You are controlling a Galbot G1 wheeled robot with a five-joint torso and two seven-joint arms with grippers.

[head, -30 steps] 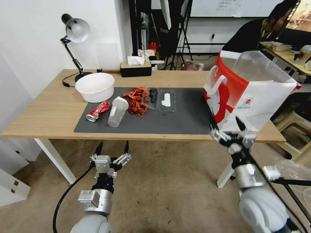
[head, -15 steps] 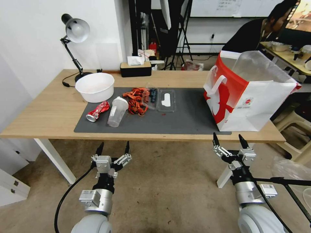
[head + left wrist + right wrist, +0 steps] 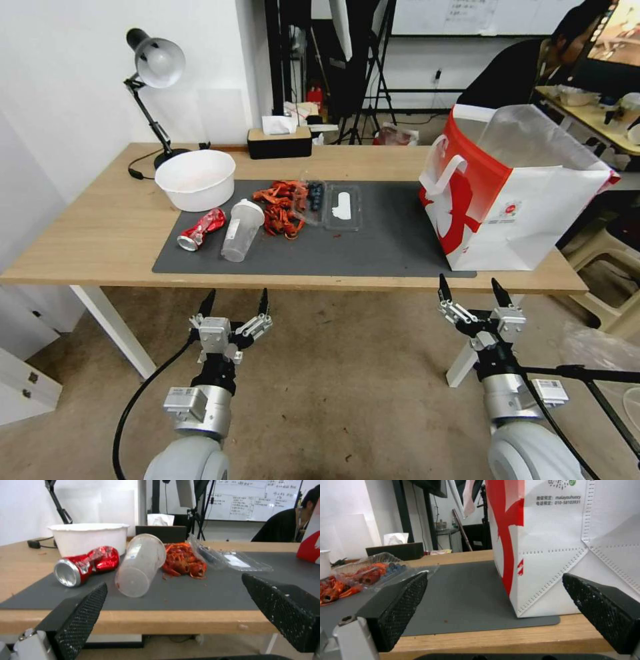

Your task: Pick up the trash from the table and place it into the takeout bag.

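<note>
Both sets of fingers hung spread and empty above tabletop (image 3: 100, 233) height; your left gripper (image 3: 232, 305) needed height before squaring onto the crushed can (image 3: 200, 229).

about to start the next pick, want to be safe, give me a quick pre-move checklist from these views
1. Left gripper open, empty, short of the table edge: ok.
2. Right gripper open, empty, clear of the takeout bag: ok.
3. Bag upright, mouth open: ok.
4. Crushed red can and clear shaker cup lying on the dark mat, unobstructed from the front: ok.
5. Room left inside bag: cannot tell.
</note>
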